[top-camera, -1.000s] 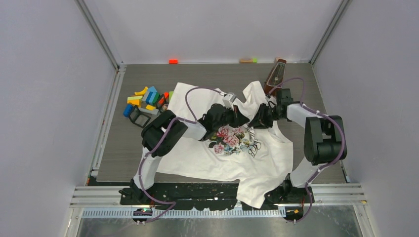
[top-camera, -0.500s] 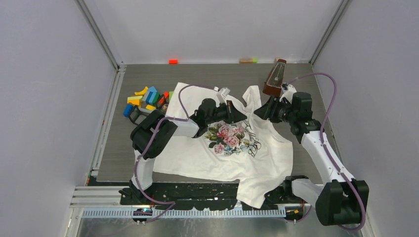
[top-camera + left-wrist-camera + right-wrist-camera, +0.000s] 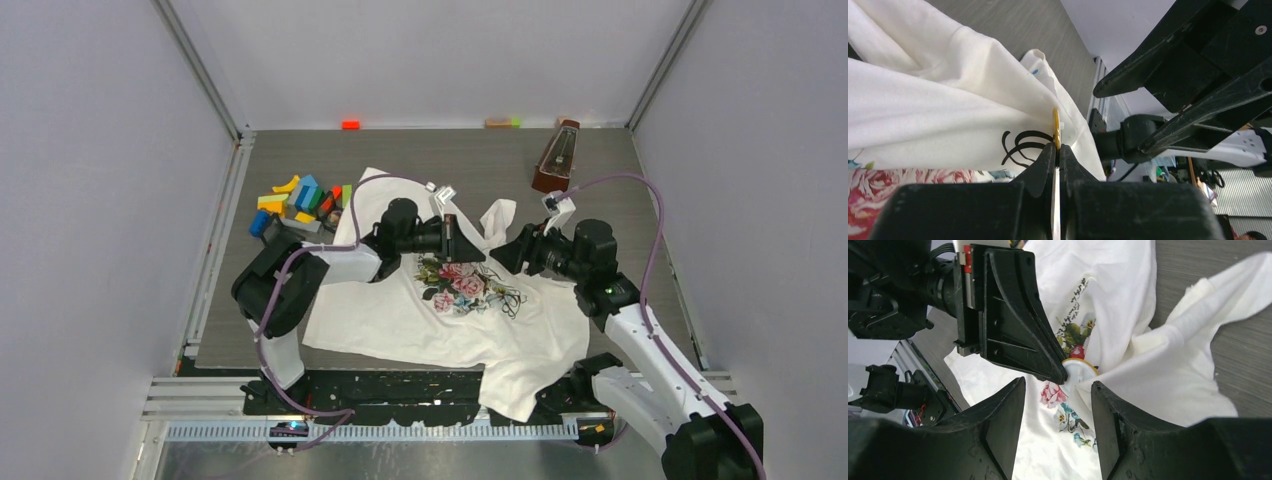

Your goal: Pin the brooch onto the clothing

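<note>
The white T-shirt [image 3: 440, 310] with the rose print lies spread mid-table, its top right part bunched up. My left gripper [image 3: 462, 243] is shut on the brooch, a round white disc with a gold rim [image 3: 1079, 371], seen edge-on in the left wrist view [image 3: 1056, 125]. The brooch touches the shirt [image 3: 923, 110] beside the dark lettering. My right gripper [image 3: 505, 258] is open and empty, facing the left gripper [image 3: 1060, 374] just above the print. In the right wrist view the shirt [image 3: 1128, 300] lies folded under the brooch.
Several coloured blocks [image 3: 300, 198] lie at the table's left, beside the shirt's sleeve. A wooden metronome [image 3: 557, 155] stands at the back right. Small orange [image 3: 350, 124] and green [image 3: 503, 122] pieces lie against the back wall.
My right arm has swung out to the right, and its gripper has drawn back off the shirt's collar. My left gripper has shifted slightly left with the brooch. The bunched cloth has dropped lower.
</note>
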Robot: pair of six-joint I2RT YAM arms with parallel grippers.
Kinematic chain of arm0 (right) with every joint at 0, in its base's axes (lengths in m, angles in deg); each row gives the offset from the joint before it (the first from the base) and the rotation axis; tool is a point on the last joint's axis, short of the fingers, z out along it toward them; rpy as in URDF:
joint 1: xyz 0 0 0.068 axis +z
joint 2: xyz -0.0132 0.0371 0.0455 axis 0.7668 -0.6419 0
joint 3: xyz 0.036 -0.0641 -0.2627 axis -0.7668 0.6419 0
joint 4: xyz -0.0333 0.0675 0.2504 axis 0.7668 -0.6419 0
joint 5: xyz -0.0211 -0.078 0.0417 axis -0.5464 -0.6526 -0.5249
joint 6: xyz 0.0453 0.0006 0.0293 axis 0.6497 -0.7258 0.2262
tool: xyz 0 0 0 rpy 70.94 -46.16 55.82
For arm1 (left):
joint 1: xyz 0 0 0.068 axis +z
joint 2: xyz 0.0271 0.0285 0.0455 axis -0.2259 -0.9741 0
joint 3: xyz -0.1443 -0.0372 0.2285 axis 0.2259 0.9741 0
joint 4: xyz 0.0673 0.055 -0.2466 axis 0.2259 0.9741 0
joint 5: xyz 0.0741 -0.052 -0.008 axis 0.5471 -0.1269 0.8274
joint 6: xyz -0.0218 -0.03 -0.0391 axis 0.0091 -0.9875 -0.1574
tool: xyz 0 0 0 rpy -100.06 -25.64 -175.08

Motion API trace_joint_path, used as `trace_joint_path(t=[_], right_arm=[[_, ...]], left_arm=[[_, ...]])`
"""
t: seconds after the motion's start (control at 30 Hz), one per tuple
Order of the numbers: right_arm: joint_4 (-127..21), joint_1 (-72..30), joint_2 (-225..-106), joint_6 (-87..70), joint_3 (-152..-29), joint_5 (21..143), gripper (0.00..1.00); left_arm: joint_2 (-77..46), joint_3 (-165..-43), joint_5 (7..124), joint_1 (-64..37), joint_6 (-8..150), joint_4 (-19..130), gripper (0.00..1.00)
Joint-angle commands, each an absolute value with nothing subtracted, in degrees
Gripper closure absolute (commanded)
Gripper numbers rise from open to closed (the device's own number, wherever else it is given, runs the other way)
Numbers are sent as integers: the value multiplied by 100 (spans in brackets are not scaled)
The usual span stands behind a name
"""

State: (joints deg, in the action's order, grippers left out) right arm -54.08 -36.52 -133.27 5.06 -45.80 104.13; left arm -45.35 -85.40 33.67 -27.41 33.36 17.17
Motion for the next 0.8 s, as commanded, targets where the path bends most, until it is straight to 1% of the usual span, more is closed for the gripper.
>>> trace_joint_path(t=[0.0, 0.33, 0.53, 0.67, 0.77], right_arm=[[-4883, -3340, -13070, 265, -4526, 10320, 43], [-5179, -2768, -12849, 192, -4489, 10246, 43], [-5190, -2666, -12870, 127, -4494, 9831, 44], [-5343, -2589, -13007, 70, -4539, 9741, 48], [-5356, -2492, -13206, 22, -4599, 9701, 53]], left_arm=[[-3892, -8291, 2644, -2592, 3259, 1884, 100], [-3550, -8216, 2428, -2451, 3005, 1871, 100], [-3527, -8255, 2463, -2454, 2956, 1875, 100], [-3494, -8247, 2468, -2453, 2955, 1918, 100], [-3467, -8247, 2468, -2448, 2963, 1954, 100]])
